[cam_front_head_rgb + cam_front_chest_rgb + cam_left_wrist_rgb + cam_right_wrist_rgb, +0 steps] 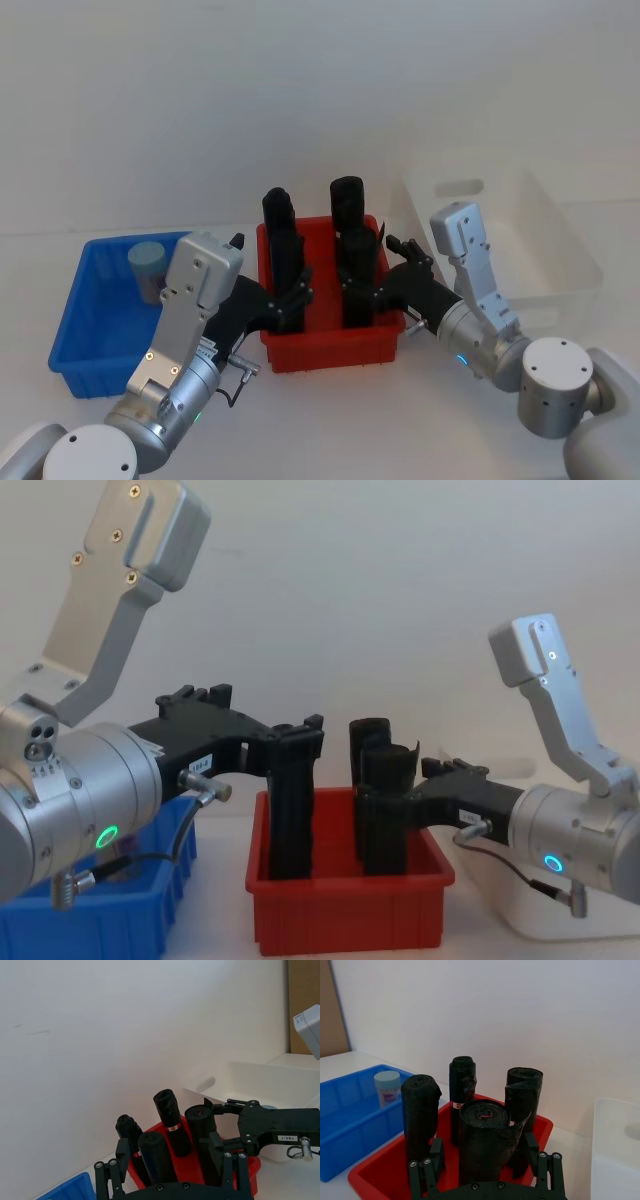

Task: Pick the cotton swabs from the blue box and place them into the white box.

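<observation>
One cotton swabs tub (147, 262) with a pale blue lid stands upright in the back of the blue box (80, 330) at the left. The right wrist view shows the same tub (387, 1085) inside the blue box (350, 1125). The white box (560, 250) sits at the right. My left gripper (290, 300) is open and reaches over the left half of the red bin (330, 350). A black roll (157, 1157) stands between its fingers. My right gripper (358, 292) is open over the bin's right half, its fingers flanking another black roll (482, 1145).
The red bin (350, 915) stands between the blue box (100, 920) and the white box (540, 920). It holds several tall upright black rolls (346, 200). A plain white wall runs behind the table.
</observation>
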Available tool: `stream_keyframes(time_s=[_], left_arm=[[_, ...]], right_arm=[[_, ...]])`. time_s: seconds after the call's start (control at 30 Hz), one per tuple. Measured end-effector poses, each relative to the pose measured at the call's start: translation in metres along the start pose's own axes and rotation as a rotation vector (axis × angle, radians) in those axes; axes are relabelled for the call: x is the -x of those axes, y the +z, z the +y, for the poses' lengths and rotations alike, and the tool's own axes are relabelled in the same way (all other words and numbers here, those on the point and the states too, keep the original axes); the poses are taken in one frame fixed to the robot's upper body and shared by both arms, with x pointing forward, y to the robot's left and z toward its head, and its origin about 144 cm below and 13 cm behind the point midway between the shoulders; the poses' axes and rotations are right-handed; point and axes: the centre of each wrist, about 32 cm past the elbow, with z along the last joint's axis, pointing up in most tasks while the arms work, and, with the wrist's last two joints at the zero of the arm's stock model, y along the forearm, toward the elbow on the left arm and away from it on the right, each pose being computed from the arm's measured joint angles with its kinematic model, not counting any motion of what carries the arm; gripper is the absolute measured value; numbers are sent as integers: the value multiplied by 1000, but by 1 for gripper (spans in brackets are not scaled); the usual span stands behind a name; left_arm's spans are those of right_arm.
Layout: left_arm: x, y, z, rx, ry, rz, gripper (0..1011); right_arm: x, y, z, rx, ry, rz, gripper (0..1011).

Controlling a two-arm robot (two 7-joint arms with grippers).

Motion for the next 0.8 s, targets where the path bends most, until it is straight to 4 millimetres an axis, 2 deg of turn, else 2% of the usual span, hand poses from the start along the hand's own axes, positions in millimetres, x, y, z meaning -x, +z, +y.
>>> stream_keyframes(time_s=[0.47, 0.8], left_arm=[[0, 0, 0, 0, 0, 0, 1004], [0, 0, 0, 0, 0, 0, 1004]], right_arm=[[-4, 0, 18, 1, 32, -1, 1001], [-6, 1, 25, -1, 43, -3, 777]])
